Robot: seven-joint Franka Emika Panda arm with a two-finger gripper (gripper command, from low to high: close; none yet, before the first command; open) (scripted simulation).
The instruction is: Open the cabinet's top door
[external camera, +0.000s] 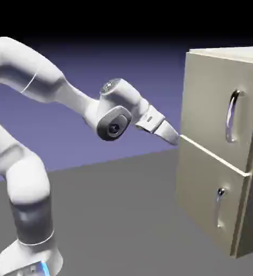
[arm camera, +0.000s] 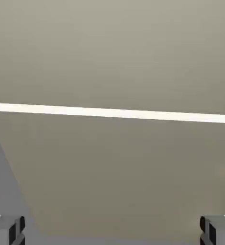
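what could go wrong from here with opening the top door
The hand is open but sits at the seam between the panels, near the cabinet's left edge, well short of the handle. Pushing straight ahead could ram the front. Drifting low, it could catch the lower handle instead.

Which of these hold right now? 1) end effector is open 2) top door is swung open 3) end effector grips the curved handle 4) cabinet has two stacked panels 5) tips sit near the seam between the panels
1) True: the end effector has its fingers wide apart, with nothing between them.
2) False: the top door sits shut, flush with the cabinet.
3) False: the curved handle is untouched, well to the right of the tips.
4) True: the lower panel sits under the top door.
5) True: they point at the seam.
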